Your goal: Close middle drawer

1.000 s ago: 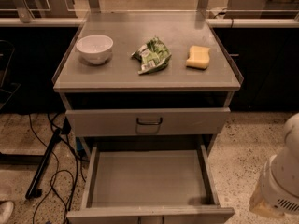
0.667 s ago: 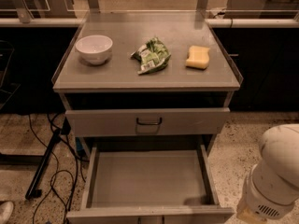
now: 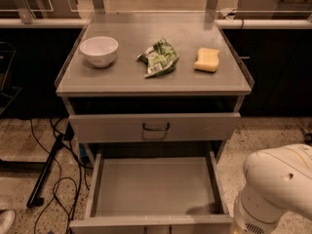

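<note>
The middle drawer (image 3: 153,189) of the grey metal cart is pulled far out toward me. Its wide shallow tray is empty, and its front panel (image 3: 151,224) sits at the bottom edge of the camera view. The top drawer front (image 3: 195,126), with a dark loop handle (image 3: 156,127), sits just above it and is pushed in. A white rounded segment of my arm (image 3: 278,189) fills the bottom right corner, just right of the open drawer's front corner. My gripper is out of view, and so is the lowest drawer.
On the cart top (image 3: 131,82) stand a white bowl (image 3: 99,51), a green snack bag (image 3: 158,58) and a yellow sponge (image 3: 207,60). Dark cables and a black bar (image 3: 46,172) lie on the speckled floor at the left. Dark counters stand behind the cart.
My white arm segment has moved down and left in the bottom right corner and fills more of the view beside the open drawer. The drawer and the cart-top objects have not moved.
</note>
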{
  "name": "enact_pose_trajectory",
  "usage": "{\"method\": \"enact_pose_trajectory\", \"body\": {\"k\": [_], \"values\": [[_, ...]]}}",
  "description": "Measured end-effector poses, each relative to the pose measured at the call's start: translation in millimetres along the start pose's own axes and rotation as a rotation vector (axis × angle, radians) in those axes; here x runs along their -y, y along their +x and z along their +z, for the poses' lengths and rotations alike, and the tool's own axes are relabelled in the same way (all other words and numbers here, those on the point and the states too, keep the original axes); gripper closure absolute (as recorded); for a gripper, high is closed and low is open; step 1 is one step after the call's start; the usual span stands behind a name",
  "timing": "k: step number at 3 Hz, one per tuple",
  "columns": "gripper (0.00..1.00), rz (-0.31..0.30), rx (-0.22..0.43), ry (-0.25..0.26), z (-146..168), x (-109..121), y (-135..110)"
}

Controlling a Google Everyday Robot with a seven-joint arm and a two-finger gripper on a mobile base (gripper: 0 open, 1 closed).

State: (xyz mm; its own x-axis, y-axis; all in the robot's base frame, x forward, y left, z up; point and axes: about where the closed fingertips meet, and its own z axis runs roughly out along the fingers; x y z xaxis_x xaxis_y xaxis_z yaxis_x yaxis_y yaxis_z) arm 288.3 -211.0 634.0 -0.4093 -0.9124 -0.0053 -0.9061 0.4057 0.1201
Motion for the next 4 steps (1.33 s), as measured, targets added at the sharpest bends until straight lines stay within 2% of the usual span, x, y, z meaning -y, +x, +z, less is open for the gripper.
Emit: {"method": "enact_pose_trajectory", "body": {"k": [1,2,4], "values": [[1.0,-0.001,0.008,-0.041,17.3,-4.5,-4.8],[1.0,-0.009,0.006,-0.101,66.5,-3.4,-25.2],[1.0,-0.013,0.019,-0.149,115.6,1.8,-48.2]]}}
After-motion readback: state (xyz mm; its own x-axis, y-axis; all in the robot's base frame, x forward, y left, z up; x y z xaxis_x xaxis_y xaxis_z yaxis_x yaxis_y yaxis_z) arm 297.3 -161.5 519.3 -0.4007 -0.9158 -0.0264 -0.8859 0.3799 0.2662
